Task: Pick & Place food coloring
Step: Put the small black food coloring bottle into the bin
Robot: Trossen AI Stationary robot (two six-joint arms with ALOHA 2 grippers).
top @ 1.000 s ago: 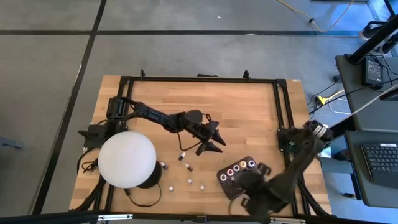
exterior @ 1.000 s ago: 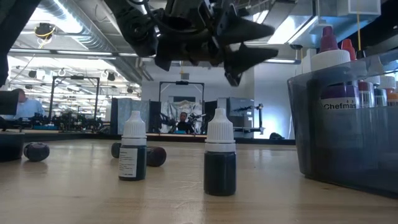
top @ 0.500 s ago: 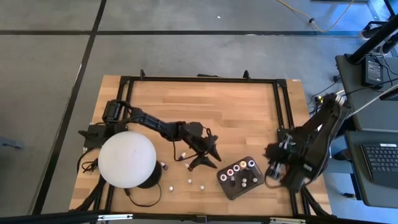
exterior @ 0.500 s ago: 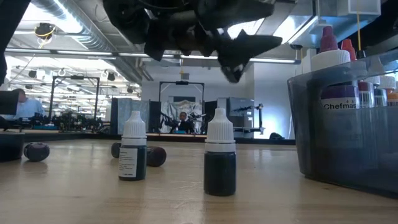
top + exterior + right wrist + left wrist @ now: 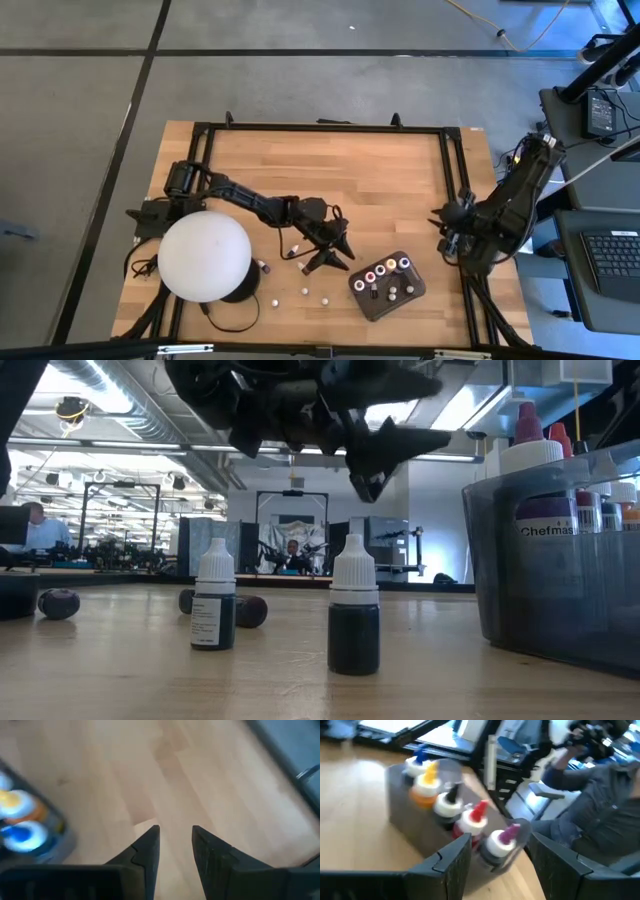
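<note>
— Where is the left gripper (image 5: 330,256) now?

— Above the table (image 5: 380,180), just to the left of the dark tray (image 5: 386,298). Its fingers (image 5: 451,862) stand wide apart with nothing between them. In the low view it hangs clear above the 2 upright bottles (image 5: 354,619).

— And around it?

— Loose food coloring bottles (image 5: 303,268) sit on the wood right under and beside it, all on the left side of the tray. 3 more (image 5: 305,292) stand a little nearer the front edge, and 1 lies close to the white dome (image 5: 204,256). A few dark round things (image 5: 250,610) lie on the table behind the bottles.

— The tray itself?

— It holds a row of bottles with colored tops (image 5: 387,266), and several more in front of those. The left wrist view shows blue, orange, black, red and purple caps (image 5: 470,819) standing upright inside it.

— The right gripper (image 5: 447,222)?

— Off past the tray's right side, by the table's frame (image 5: 462,200). Its fingers (image 5: 147,847) are set narrow, a small gap between them, holding nothing, over bare wood.

— Anyone about?

— A person (image 5: 293,555) far back in the room.
</note>
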